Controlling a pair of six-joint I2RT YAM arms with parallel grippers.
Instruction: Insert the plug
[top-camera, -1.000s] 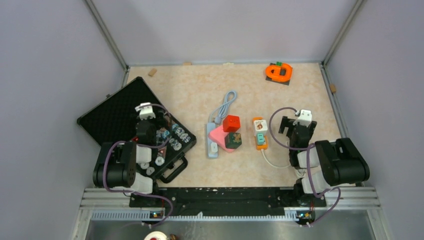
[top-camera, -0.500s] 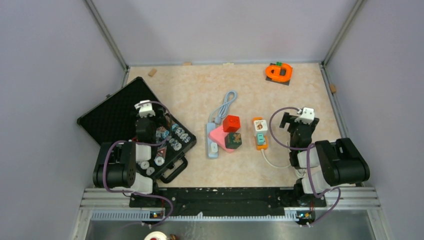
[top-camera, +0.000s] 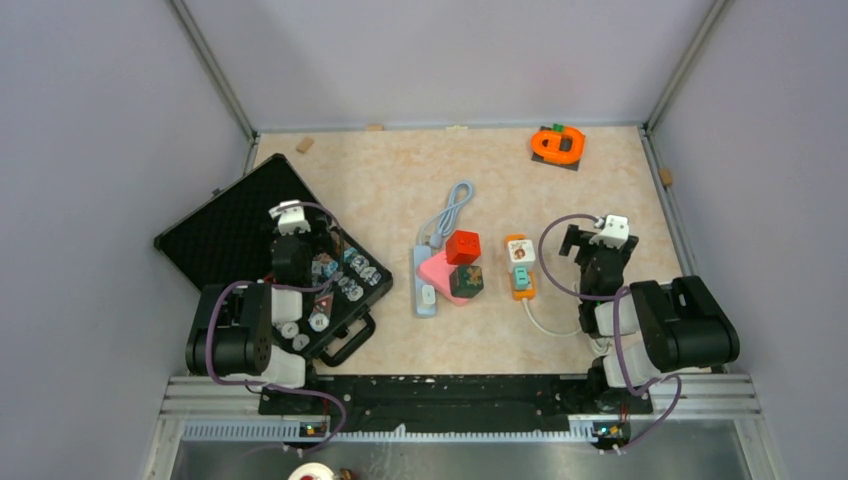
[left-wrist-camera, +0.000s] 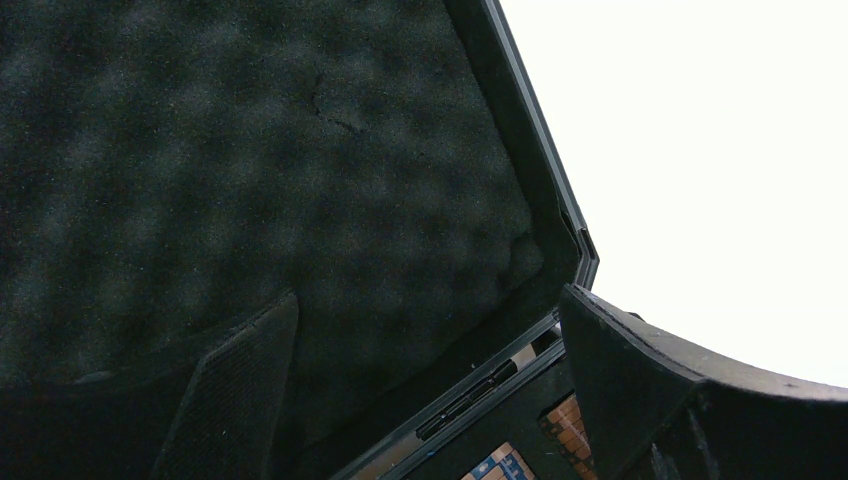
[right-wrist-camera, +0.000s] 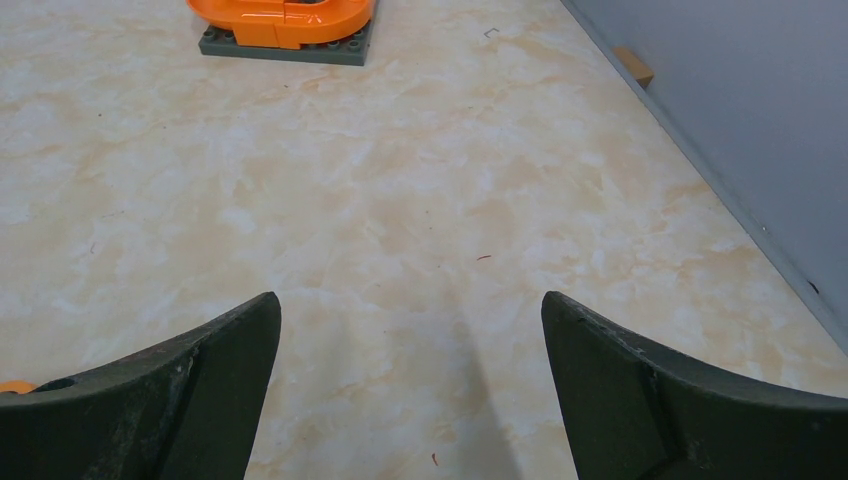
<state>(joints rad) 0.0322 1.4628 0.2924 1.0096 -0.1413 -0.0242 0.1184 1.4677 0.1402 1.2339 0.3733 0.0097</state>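
Note:
A pale power strip (top-camera: 425, 285) with a coiled grey cable (top-camera: 452, 208) lies mid-table. Right of it lies an orange socket strip (top-camera: 520, 268) with a white block on its far end and a white cable (top-camera: 545, 322) running toward my right arm. Which piece is the plug I cannot tell for certain. My right gripper (top-camera: 597, 245) (right-wrist-camera: 410, 297) stands open over bare table, right of the orange strip, with nothing between its fingers. My left gripper (top-camera: 290, 228) (left-wrist-camera: 425, 295) hangs open and empty over the open black case (top-camera: 225, 235).
A red cube (top-camera: 462, 246), a pink piece (top-camera: 437, 268) and a dark green cube (top-camera: 466, 281) sit against the pale strip. An orange toy on a dark base (top-camera: 557, 145) (right-wrist-camera: 285, 20) is at the back right. Small items fill the case's lower half (top-camera: 340, 285). Walls enclose the table.
My right wrist rose slightly a second ago and has been still since. The left arm barely moved. Both grippers stay open.

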